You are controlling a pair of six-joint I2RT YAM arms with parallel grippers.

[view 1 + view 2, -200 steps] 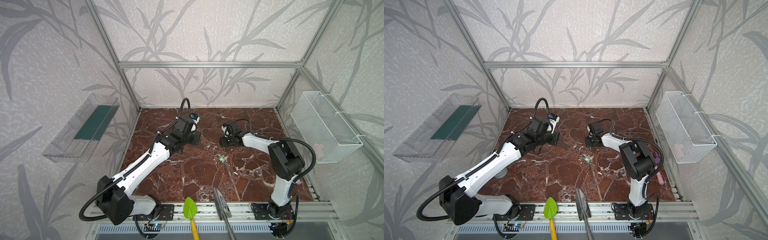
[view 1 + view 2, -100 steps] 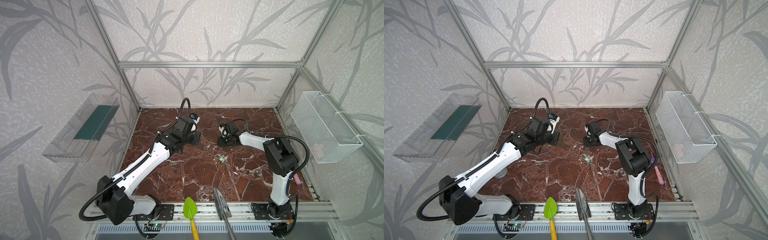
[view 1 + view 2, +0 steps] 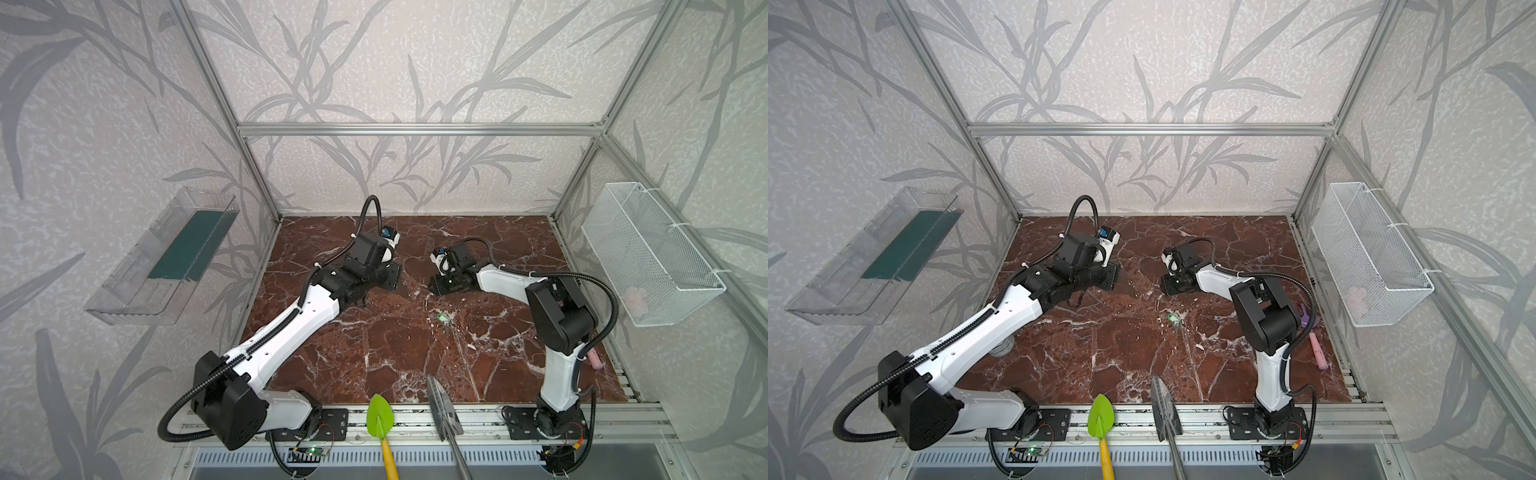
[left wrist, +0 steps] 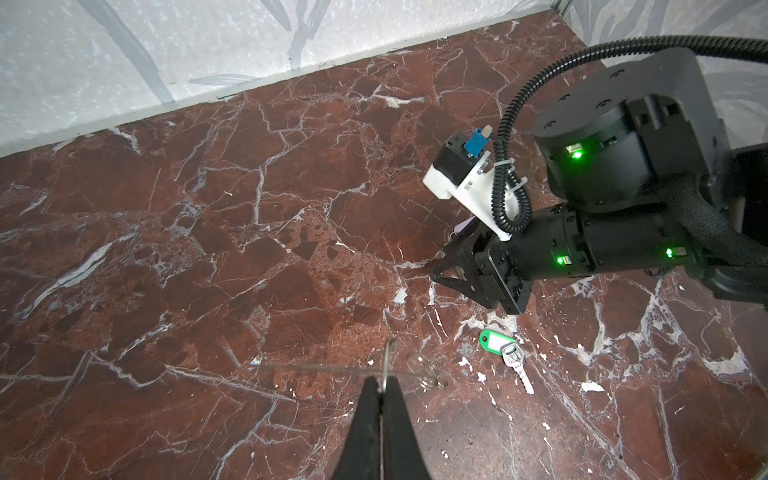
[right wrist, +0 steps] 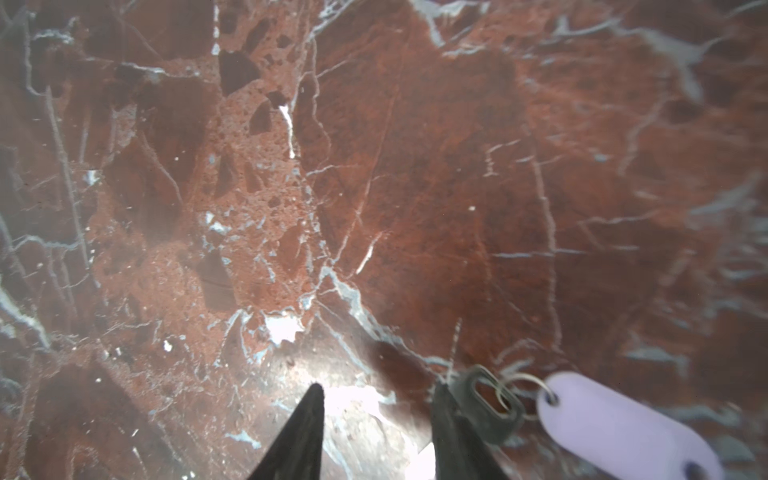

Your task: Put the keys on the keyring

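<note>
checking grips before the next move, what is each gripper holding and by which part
The left gripper is shut on the thin metal keyring, pinching its rim. The right gripper is open, holding nothing; the lilac-tagged key lies outside one finger.

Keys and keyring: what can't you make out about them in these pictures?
Lilac-tagged key: right wrist view is blurred; contact with the open right gripper unclear.
Same key, left wrist view: hidden behind that gripper; only a lilac corner shows.
Keyring: left wrist view, lower part hidden inside the shut left gripper.
Green-tagged key: too small in both top views.
</note>
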